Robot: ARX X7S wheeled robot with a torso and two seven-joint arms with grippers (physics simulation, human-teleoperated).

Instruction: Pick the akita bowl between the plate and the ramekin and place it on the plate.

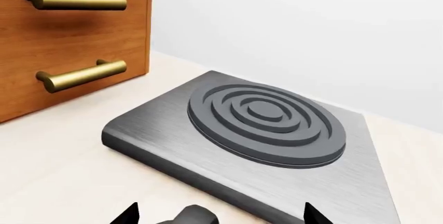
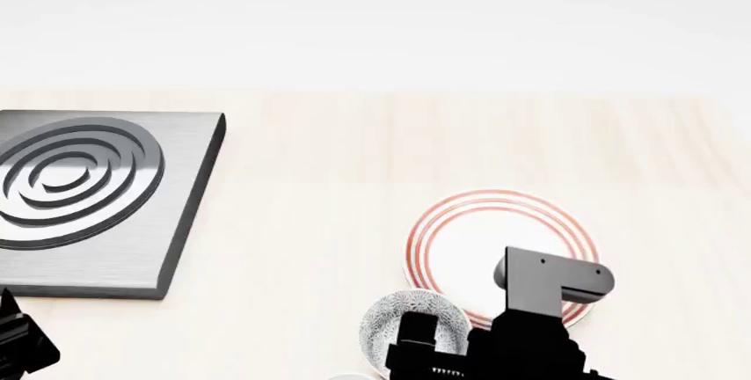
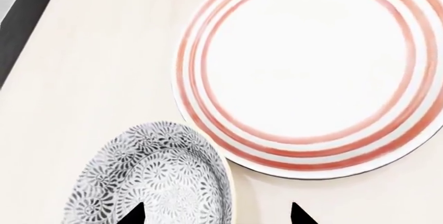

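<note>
The akita bowl (image 3: pixel 155 177), grey-and-white patterned, sits on the pale counter just beside the plate (image 3: pixel 304 68), a flat white plate with red rings. My right gripper (image 3: pixel 217 214) is open above the bowl's plate-side rim, with one fingertip (image 3: pixel 135 214) over the bowl and the other over the counter. From the head camera, the right arm covers part of the bowl (image 2: pixel 399 317) and the near edge of the plate (image 2: pixel 470 230). A thin white sliver at the frame's bottom edge beside the bowl may be the ramekin; I cannot tell. My left gripper (image 1: pixel 221 216) is open, far from these.
A steel hob plate (image 2: pixel 176 222) with a ringed dark burner (image 1: pixel 266 123) lies at the left of the counter. A wooden drawer unit (image 1: pixel 76 37) with brass handles stands beside it. A dark knob (image 1: pixel 190 216) shows between the left fingertips.
</note>
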